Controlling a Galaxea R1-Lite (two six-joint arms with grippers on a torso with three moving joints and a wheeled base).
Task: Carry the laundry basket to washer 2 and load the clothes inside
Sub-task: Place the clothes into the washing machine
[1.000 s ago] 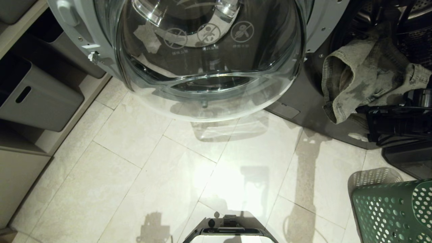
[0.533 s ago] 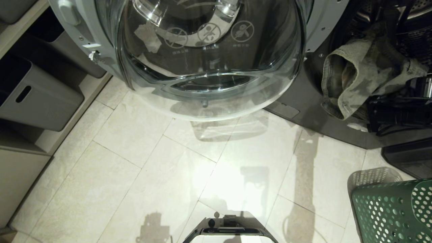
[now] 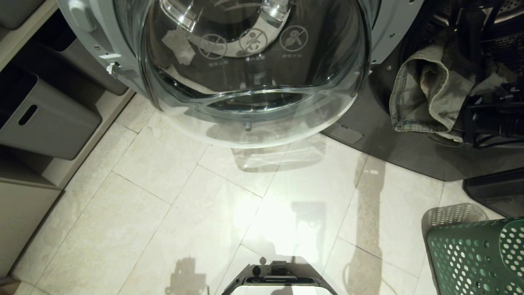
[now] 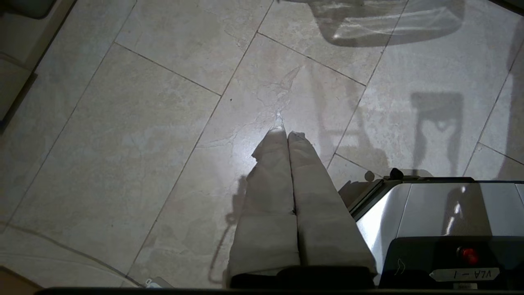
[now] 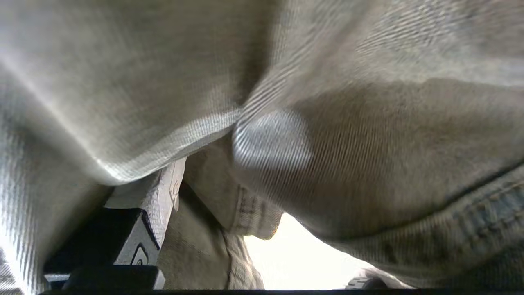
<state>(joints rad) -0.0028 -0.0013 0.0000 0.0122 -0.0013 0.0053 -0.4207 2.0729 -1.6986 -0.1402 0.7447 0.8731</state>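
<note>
A khaki garment [image 3: 430, 94] hangs over the lower rim of the washer's opening [image 3: 497, 28] at the upper right, part of it inside the drum. My right arm [image 3: 495, 121] comes in from the right edge and presses against the garment's underside. In the right wrist view the cloth [image 5: 368, 143] drapes over my right gripper [image 5: 266, 229]; one taped finger [image 5: 153, 192] shows, and the jaws stand wide apart. The green perforated laundry basket [image 3: 475, 258] sits on the floor at the lower right. My left gripper [image 4: 286, 133] is shut and empty, parked over the floor tiles.
The washer's round glass door [image 3: 254, 73] hangs open across the upper middle. Grey storage bins [image 3: 45, 119] on shelving line the left side. My own base [image 3: 278, 282] is at the bottom centre, and a dark panel [image 3: 495, 192] lies beside the basket.
My right arm has risen toward the washer opening. It has pushed the hanging part of the garment up, so the cloth bunches higher on the rim.
</note>
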